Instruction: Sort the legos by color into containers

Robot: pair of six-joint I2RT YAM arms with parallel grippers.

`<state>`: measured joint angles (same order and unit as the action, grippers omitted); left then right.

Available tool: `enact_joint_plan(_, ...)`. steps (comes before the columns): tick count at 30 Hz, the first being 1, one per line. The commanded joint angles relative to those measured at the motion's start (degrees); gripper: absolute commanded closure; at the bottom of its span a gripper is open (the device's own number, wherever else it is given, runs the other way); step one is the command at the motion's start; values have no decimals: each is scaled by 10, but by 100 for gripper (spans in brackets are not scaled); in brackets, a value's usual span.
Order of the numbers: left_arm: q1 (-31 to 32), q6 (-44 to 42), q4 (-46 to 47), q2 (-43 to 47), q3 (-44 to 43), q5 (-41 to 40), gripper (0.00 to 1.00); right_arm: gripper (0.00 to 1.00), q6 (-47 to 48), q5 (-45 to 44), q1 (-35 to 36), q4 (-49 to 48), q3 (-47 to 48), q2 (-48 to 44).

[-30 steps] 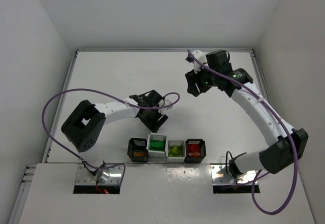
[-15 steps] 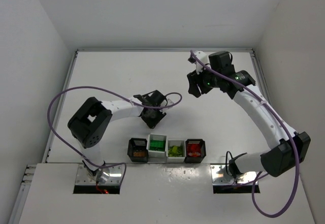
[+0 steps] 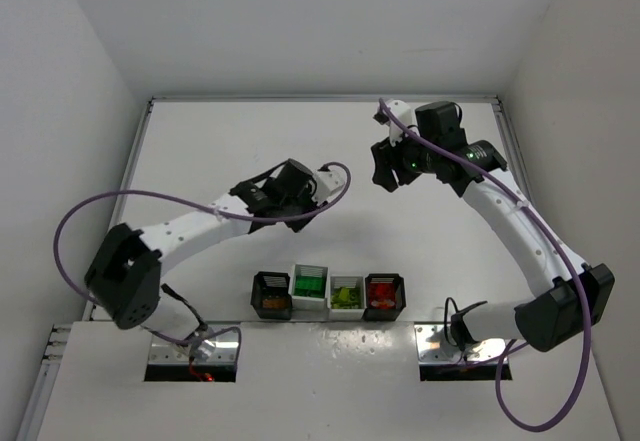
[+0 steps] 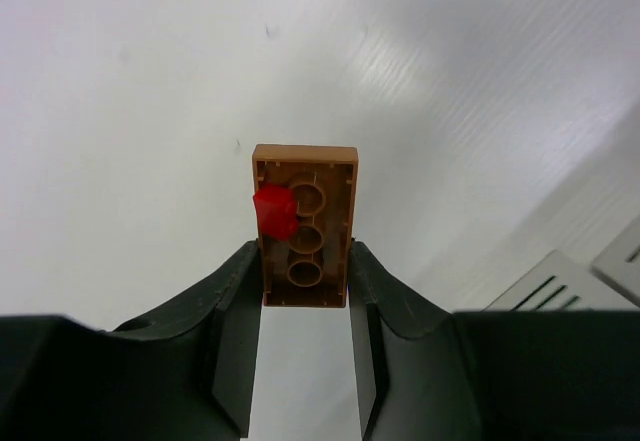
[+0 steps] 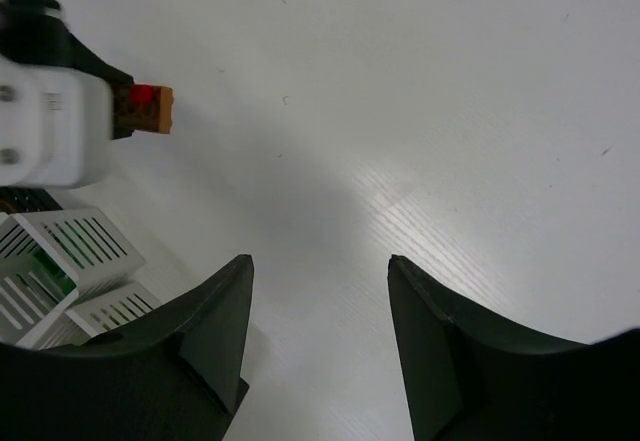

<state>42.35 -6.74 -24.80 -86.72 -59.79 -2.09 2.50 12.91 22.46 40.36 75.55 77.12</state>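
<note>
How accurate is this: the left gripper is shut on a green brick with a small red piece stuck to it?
Wrong colour only. The left wrist view shows the left gripper shut on an orange-brown brick, with the small red piece stuck to it.

The left arm (image 3: 190, 226) has swung its elbow way out to the left and pulled the left gripper (image 4: 305, 261) back from the containers (image 3: 310, 267) toward mid-table. Its jaws have pinched in and now clamp an orange-brown lego (image 4: 305, 226), with what looks like a tiny red lego (image 4: 273, 211) stuck on.
</note>
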Motion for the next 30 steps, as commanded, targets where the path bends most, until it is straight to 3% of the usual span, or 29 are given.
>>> enact_joint_plan(1, 10, -60, 33, 53, 4, 66, 73, 43, -9, 12, -3, -21, -1, -16)
enact_joint_plan(4, 20, -94, -3, 53, -25, 72, 73, 43, -9, 12, -3, -21, -1, -16)
enact_joint_plan(7, 41, -121, -24, 32, -45, 13, 73, 43, -9, 12, -3, -21, -1, -16)
enact_joint_plan(20, 128, -172, -17, -212, -109, -439, 76, 43, -9, -8, -8, -21, -6, -28)
enact_joint_plan(23, 133, -196, 36, -217, -109, -510, 77, 43, -9, -13, -8, -21, -6, -33)
enact_joint_plan(28, 159, -325, 219, -180, -9, -597, 76, 43, -14, -8, -14, -21, -12, -39)
enact_joint_plan(30, 159, -332, 226, -174, 6, -597, 76, 43, -14, -8, -14, -21, -12, -39)
